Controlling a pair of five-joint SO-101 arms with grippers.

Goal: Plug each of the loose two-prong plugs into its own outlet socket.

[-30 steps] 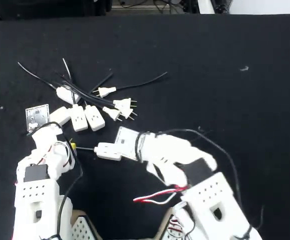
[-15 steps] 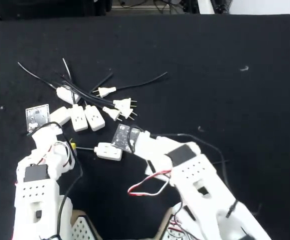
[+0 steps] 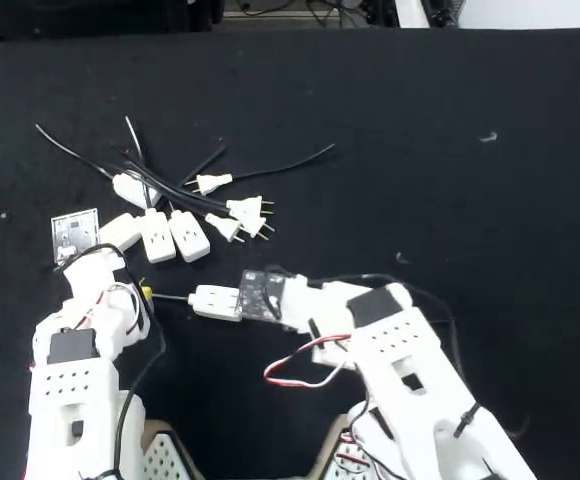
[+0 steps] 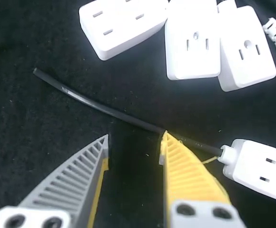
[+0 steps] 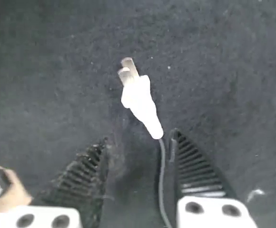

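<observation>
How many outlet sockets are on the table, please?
5: three sockets side by side beside the cable tangle, one just behind them under the cables, one socket apart on a short cord; others may be hidden.

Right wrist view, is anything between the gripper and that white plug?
Nothing visible. The white plug lies on the bare black table just beyond the open right gripper, its own cord running back between the fingers.

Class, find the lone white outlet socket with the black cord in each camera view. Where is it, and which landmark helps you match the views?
High view: the outlet socket lies left of centre, just below the three grouped sockets.
Left wrist view: it lies beside the left gripper's yellow finger, across from the grouped sockets.
Right wrist view: not in it.
Shared landmark: the three grouped sockets.
</observation>
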